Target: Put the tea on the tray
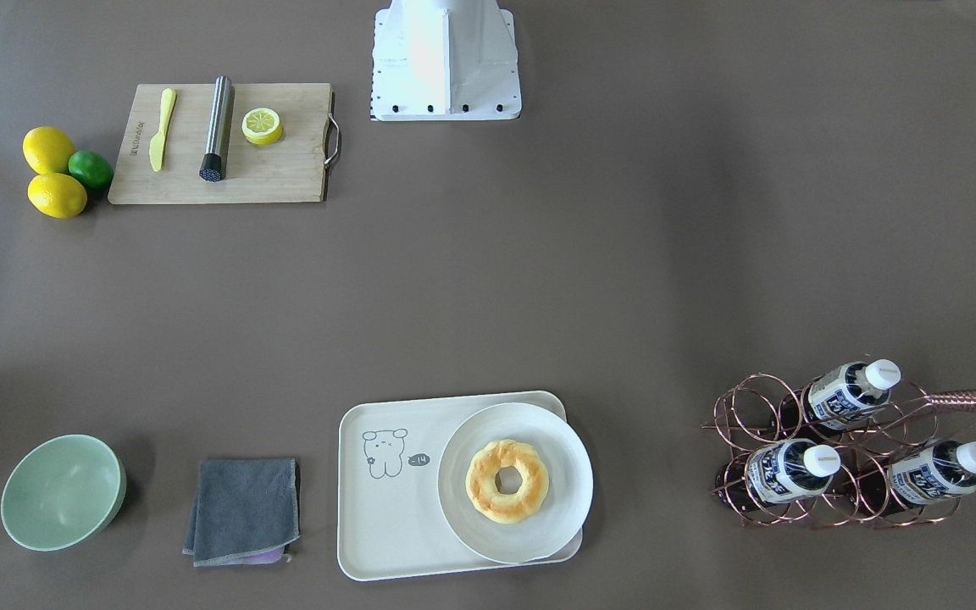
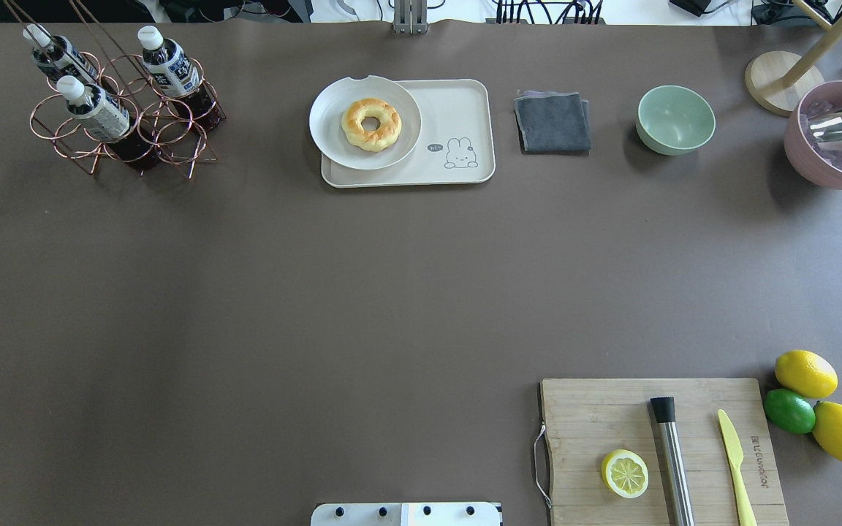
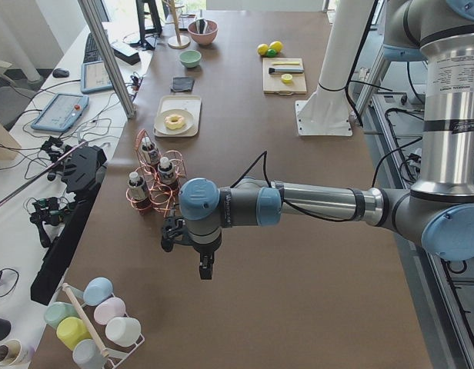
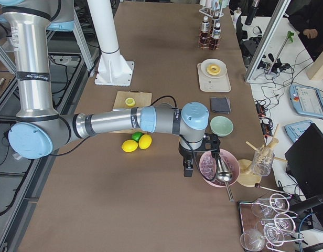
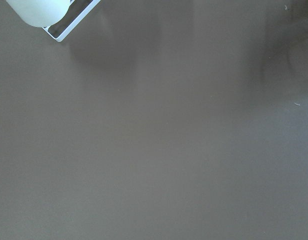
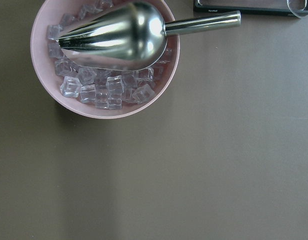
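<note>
Three tea bottles stand in a copper wire rack (image 1: 745, 413). In the overhead view the bottles (image 2: 93, 109) are at the far left. The cream tray (image 1: 386, 517) (image 2: 465, 109) holds a white plate (image 1: 568, 474) with a doughnut (image 1: 507, 480); its bear-drawing half is bare. My left gripper (image 3: 206, 269) hangs over bare table just short of the rack, and my right gripper (image 4: 187, 169) is beside the pink ice bowl (image 4: 218, 167). Each shows only in a side view, so I cannot tell whether it is open or shut.
A grey cloth (image 1: 244, 510) and a green bowl (image 1: 63, 491) lie beside the tray. A cutting board (image 1: 225, 144) holds a knife, a steel muddler and a lemon half, with lemons and a lime (image 1: 60, 172) next to it. The ice bowl holds a metal scoop (image 6: 114, 35).
</note>
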Robot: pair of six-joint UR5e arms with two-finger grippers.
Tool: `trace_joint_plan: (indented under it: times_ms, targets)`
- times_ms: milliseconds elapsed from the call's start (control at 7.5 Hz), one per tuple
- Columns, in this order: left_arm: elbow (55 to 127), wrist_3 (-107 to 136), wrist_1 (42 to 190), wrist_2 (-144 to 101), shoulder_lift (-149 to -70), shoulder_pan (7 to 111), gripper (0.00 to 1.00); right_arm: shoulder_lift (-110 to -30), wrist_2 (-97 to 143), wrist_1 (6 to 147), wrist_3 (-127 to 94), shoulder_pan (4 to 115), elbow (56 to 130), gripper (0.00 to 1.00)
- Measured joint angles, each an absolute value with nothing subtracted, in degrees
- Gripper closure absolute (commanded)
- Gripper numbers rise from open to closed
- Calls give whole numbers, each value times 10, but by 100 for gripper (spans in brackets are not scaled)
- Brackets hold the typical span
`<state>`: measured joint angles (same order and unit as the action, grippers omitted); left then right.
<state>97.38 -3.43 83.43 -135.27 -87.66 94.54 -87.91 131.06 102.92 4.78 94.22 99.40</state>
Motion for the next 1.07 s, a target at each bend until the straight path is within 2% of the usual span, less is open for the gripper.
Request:
trace_joint_plan:
  times_ms: [1067]
  targets:
    - [977, -34, 845, -1353, -890, 941, 2, -901, 1305, 1031, 50, 943, 991, 0]
